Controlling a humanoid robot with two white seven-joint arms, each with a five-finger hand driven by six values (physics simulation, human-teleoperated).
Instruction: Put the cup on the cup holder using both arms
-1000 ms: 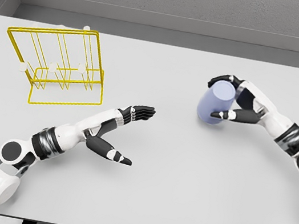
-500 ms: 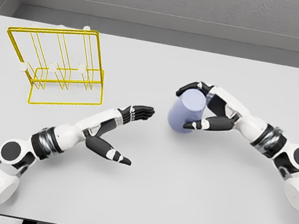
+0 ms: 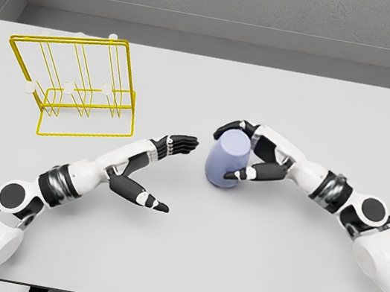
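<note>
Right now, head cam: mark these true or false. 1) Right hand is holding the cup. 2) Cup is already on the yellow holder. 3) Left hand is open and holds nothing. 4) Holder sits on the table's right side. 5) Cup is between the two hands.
1) True: the right hand is wrapped around the cup.
2) False: the cup is at mid-table, apart from the yellow holder.
3) True: the left hand has spread fingers and grasps nothing.
4) False: the holder stands at the table's far left.
5) True: the cup lies just right of the left fingertips.

Grey table (image 3: 247,276): yellow wire cup holder (image 3: 73,87) on far-left corner.
</note>
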